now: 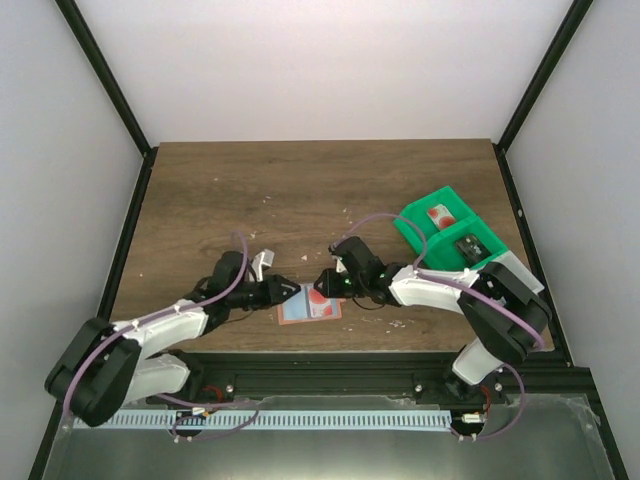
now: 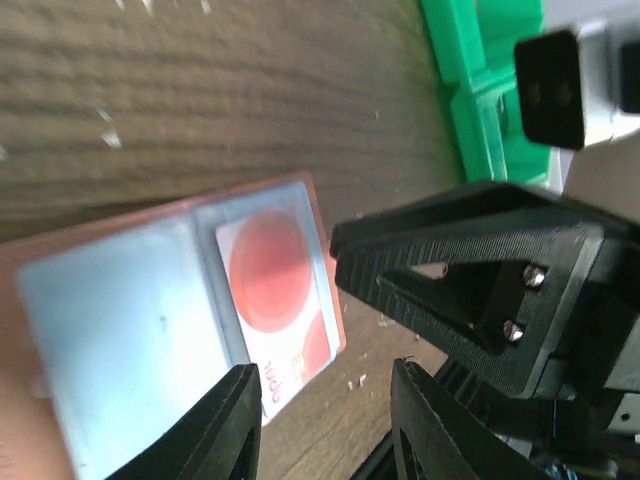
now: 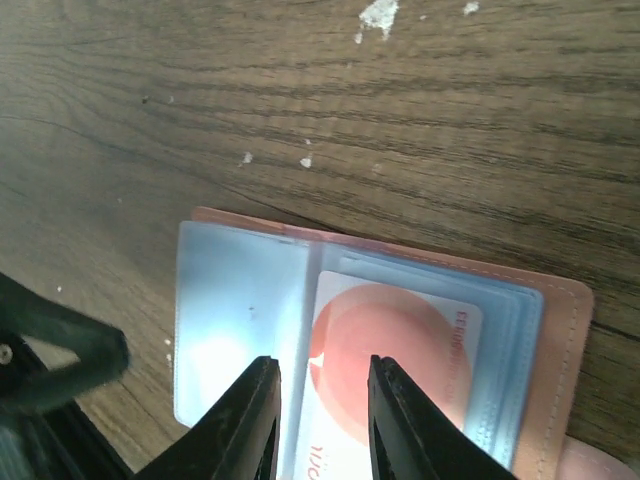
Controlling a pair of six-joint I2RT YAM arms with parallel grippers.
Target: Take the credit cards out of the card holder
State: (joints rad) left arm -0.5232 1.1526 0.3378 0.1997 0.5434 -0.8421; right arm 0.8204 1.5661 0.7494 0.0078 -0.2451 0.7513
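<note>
card holder [image 1: 310,305] open flat, red card [image 3: 400,340] inside

The card holder [image 3: 240,310] runs off the bottom of the right wrist view, red-and-white card [image 3: 400,350] inside it too, and its print's just blur.

Left of the green tray, the far half of the table [image 1: 300,190] is bare wood, with open room above it for a gripper to pass. Near the front edge, the left gripper [image 1: 293,294] and the right gripper [image 1: 322,285] meet almost tip to tip over the open card holder [image 1: 312,310], so each blocks the other's way across it. The green tray [image 1: 412,232] stands at the right, just behind the right arm, closing off that side. Black frame posts [image 1: 110,95] and white walls [image 1: 330,60] bound the left, right and rear.
</note>
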